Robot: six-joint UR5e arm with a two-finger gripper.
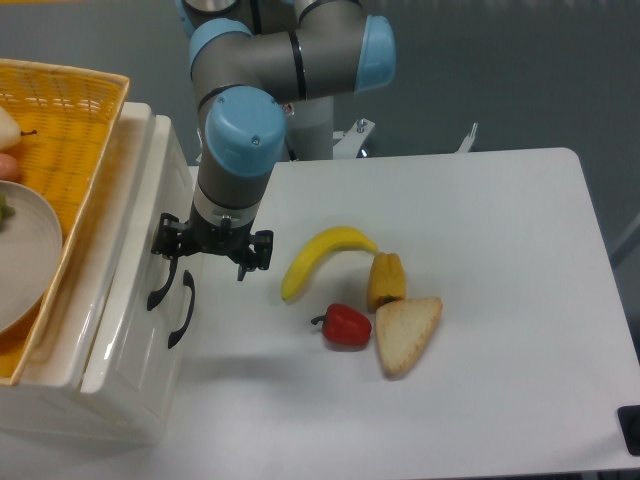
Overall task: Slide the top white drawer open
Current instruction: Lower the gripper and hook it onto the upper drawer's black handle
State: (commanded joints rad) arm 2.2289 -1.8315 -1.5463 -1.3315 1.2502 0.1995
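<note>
The top white drawer (138, 235) is the upper part of the white cabinet's front at the left, and it looks closed. Its curved black handle (160, 284) lies just below my gripper's left finger. My gripper (208, 260) points down in front of the cabinet face and is open, with nothing between its fingers. The left finger (166, 244) is at the handle's upper end; I cannot tell whether they touch. The right finger (254, 254) hangs over the table.
The lower drawer's black handle (182, 310) sits just right of the top one. A yellow wicker basket (70, 150) with a plate (20, 260) rests on the cabinet. A banana (322, 256), yellow pepper (387, 280), red pepper (346, 325) and bread slice (405, 330) lie to the right.
</note>
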